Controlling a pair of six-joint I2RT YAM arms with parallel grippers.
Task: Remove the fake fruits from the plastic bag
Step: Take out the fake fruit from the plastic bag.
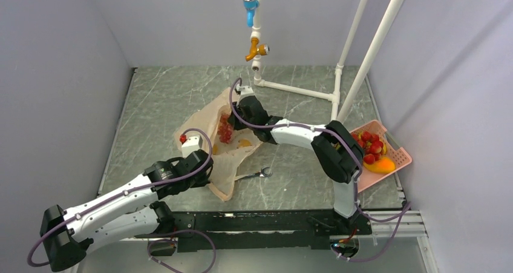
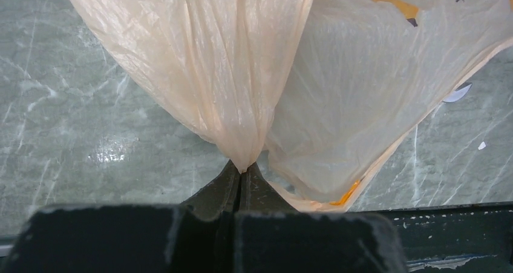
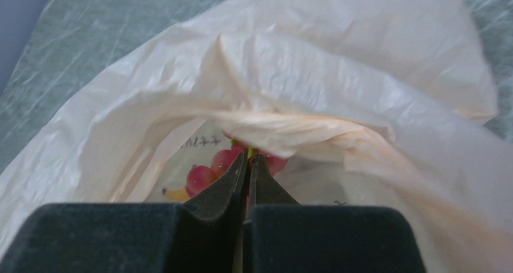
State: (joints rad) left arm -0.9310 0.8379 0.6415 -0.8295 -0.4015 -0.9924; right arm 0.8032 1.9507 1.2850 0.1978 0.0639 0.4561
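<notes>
At mid-table the plastic bag (image 1: 205,118) lies slumped on the marble-patterned table (image 1: 157,97), with its mouth turned toward the right side.

Left gripper (image 2: 242,171): clenched on a gathered pleat of the bag's film at the near edge. The film fans up and away from the tips.

Right gripper (image 3: 248,163): reached into the bag mouth with its jaws closed to a slit. A green sliver shows between the tips and is judged to be the stem of the grape bunch (image 3: 209,175). A hold on that stem is probable, not certain.

The grapes sit just inside the opening under a fold of film. The yellow patch beside them is print on the film. Other fruit in the bag cannot be made out.

Handling: the bunch is judged light, glossy and slippery on the berries, so the stem is the sound place to grip. The film is thin, limp and prone to snag or lift with the fruit, so it should be gripped at a bunched edge.

A pink basket (image 1: 404,157) stands well apart at the right edge. A wrench (image 1: 259,174) lies just beside the bag.
</notes>
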